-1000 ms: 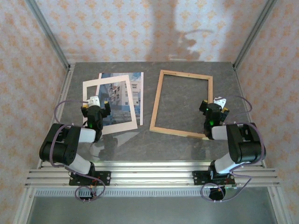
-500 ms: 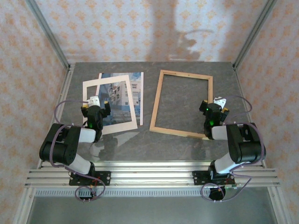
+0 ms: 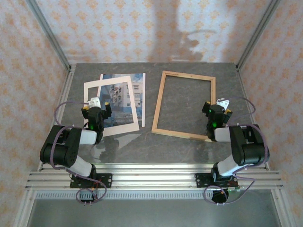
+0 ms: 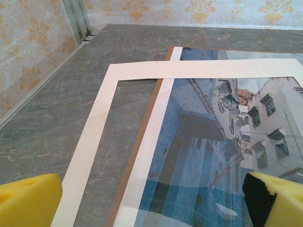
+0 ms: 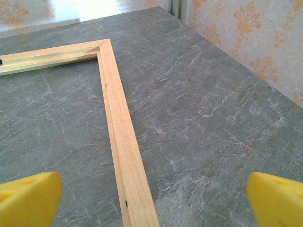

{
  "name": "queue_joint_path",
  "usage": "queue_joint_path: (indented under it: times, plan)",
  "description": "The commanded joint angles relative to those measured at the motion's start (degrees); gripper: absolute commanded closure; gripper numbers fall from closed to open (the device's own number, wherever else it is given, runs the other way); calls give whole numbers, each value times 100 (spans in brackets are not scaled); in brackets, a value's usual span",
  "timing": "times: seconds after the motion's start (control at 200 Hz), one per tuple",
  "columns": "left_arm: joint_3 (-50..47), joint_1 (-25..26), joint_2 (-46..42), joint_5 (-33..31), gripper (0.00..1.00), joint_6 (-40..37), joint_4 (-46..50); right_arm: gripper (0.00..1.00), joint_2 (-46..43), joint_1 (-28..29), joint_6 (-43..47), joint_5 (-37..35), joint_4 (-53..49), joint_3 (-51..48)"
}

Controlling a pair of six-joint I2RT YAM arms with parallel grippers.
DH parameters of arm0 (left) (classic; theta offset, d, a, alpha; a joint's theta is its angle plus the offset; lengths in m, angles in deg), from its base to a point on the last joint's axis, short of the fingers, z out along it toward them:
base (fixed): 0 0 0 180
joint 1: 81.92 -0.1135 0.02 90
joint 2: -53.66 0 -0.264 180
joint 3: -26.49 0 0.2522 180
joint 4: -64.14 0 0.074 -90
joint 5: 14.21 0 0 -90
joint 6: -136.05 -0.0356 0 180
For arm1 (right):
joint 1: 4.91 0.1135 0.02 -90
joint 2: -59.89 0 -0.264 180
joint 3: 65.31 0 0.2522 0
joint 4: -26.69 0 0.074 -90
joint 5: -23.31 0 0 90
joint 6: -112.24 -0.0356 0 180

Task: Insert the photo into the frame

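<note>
The photo [image 3: 127,97] [image 4: 222,142], a print of a white building in blue tones, lies flat at the table's left on a brown backing board [image 4: 137,146]. A cream mat [image 3: 111,85] [image 4: 94,137] with a cut-out window rests askew over it. The light wooden frame [image 3: 183,105] [image 5: 120,151] lies flat at centre-right, bare table showing inside it. My left gripper [image 3: 97,108] [image 4: 154,201] hangs open over the photo's near end, its yellow pads [image 4: 28,201] wide apart and holding nothing. My right gripper [image 3: 218,108] [image 5: 154,201] is open and empty above the frame's right rail.
The table [image 3: 156,142] is dark grey marble-patterned stone. Metal posts [image 3: 49,35] and patterned walls [image 3: 142,28] close in the left, right and far sides. An aluminium rail [image 3: 151,177] runs along the near edge by the arm bases.
</note>
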Motion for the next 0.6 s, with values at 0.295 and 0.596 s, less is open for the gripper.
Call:
queue_joint_path:
  times: [0.295,0.596]
  plan:
    - [426,355,-1128,-902,0,-262,1395,2,-178,69,78,-125,65,-6]
    - [1489,598,-1625,-268,0,789,2570,3,-913,108,32,-18,-2838,1427]
